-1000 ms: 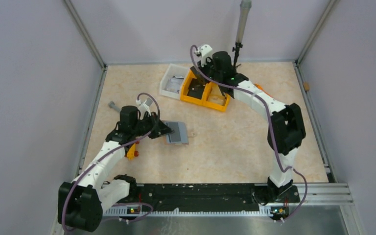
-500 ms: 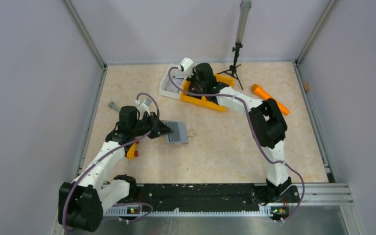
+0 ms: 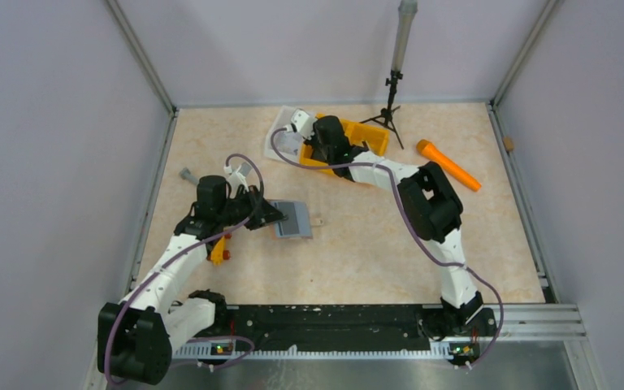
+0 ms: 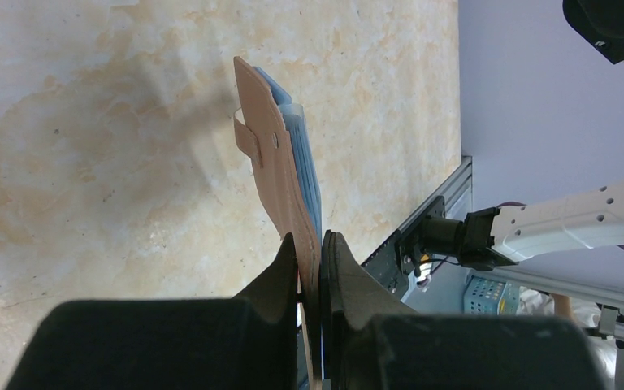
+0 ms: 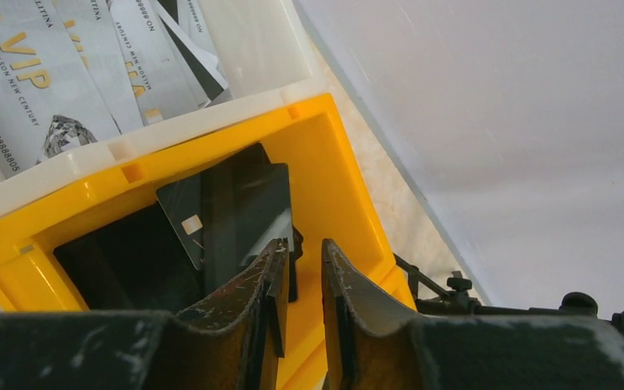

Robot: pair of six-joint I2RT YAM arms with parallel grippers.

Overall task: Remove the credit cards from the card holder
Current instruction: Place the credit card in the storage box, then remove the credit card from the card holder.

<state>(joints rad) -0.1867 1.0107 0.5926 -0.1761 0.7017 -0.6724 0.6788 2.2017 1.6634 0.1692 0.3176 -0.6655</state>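
The right pincer (image 5: pixel 303 248) hangs over a yellow bin (image 5: pixel 325 146), jaws slightly apart, yellow showing through the gap. A black card (image 5: pixel 244 203) sits tilted inside, just past one fingertip. To the bin's left, touching it, is a white bin (image 5: pixel 252 41) holding grey cards (image 5: pixel 41 73) (printed VIP).

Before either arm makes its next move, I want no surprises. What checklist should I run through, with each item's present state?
1. Grip of the left gripper on the card holder: ok, jaws shut on its edge.
2. Is the right gripper empty: ok, jaws slightly apart, nothing between them.
3. Is the black card inside the yellow bin: ok, it lies in it.
4. Cards left in the card holder: cannot tell, only blue-grey layers show edge-on.
5. Right fingers clear of the bin's walls: cannot tell, depth is unclear.
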